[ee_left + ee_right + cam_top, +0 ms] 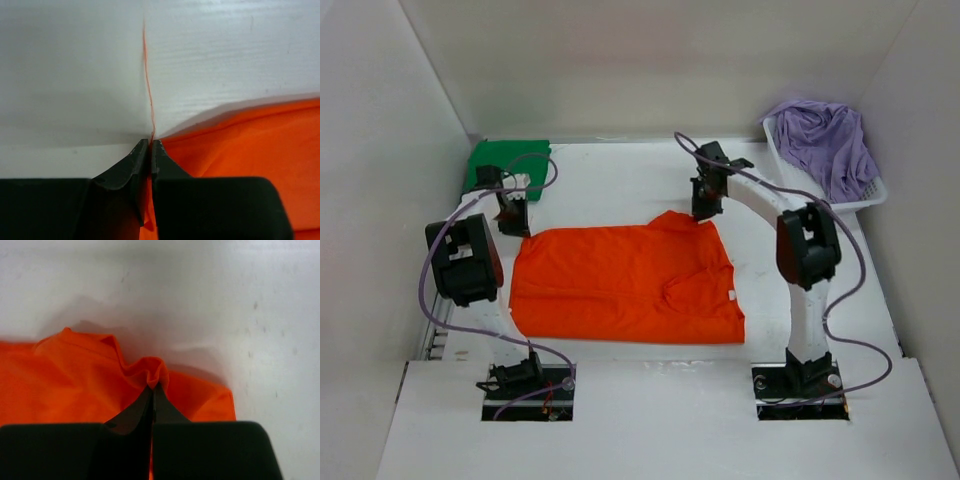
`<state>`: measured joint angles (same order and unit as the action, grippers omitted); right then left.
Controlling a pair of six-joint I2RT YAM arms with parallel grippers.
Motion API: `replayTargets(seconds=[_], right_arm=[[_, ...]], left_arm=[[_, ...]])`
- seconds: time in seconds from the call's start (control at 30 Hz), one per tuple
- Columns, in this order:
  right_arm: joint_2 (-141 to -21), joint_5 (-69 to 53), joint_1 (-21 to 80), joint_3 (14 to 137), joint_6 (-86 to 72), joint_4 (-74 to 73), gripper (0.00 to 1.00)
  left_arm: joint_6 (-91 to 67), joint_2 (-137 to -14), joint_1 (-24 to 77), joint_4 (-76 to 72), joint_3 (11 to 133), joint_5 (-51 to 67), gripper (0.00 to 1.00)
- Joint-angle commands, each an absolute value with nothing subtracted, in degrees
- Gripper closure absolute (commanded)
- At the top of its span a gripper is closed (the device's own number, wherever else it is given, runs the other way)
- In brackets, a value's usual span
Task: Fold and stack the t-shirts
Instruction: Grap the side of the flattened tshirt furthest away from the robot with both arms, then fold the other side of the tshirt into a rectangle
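Observation:
The orange t-shirt (625, 285) lies spread flat in the middle of the table. My left gripper (514, 228) is at its far left corner, shut on a thin fold of the orange cloth (240, 145), with a loose orange thread (148, 90) running up from the fingertips. My right gripper (704, 214) is at the shirt's far right edge, shut on a pinched ridge of orange cloth (90, 375). A folded green t-shirt (490, 160) lies at the far left of the table. The lavender t-shirt (825, 140) is heaped in the basket at the far right.
A white mesh basket (872, 193) stands at the far right corner against the wall. White walls enclose the table on the left, back and right. Purple cables loop round both arms.

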<state>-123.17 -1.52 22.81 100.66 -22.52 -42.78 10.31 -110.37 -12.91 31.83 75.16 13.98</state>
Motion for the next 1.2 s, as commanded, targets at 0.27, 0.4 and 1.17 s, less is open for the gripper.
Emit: replayTargets(seconds=[0.27, 0.4, 1.17], right_arm=[[-88.27, 0.52, 26.06, 67.62, -30.49, -32.87, 1.0], [-80.0, 1.67, 26.41, 56.54, -33.3, -32.08, 1.0], [-70.49, 2.11, 33.27, 42.8, -42.28, -26.99, 1.0]], left_arm=[[27.75, -83.34, -11.21, 27.68, 58.11, 13.71, 1.0], [33.39, -77.44, -11.21, 27.86, 51.87, 12.22, 1.0], [38.41, -71.53, -9.72, 18.55, 46.92, 9.41, 0.95]])
